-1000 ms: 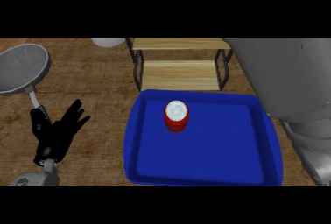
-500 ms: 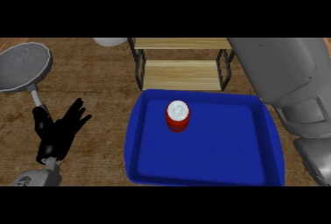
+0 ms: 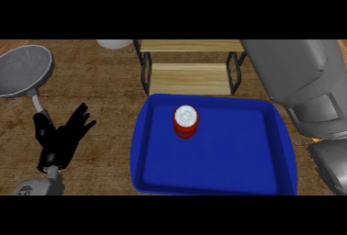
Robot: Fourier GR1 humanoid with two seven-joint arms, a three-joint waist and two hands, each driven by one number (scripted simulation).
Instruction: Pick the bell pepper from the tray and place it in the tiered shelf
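Can point(image 3: 186, 121) in tray point(image 3: 224, 176), shelf point(image 3: 191, 75) behind.

A red cylindrical can with a white top point(image 3: 186, 121) stood upright in the blue rectangular tray point(image 3: 210, 179); behind stood the wooden two-tiered shelf point(image 3: 191, 75); the black left hand point(image 3: 62, 140) rested open on the wooden counter point(image 3: 102, 105); a grey frying pan point(image 3: 24, 71) lay beyond.

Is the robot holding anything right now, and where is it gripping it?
Nothing visibly. The left hand rests open on the counter; the right arm's hand is out of view. The red item stands untouched in the blue tray.
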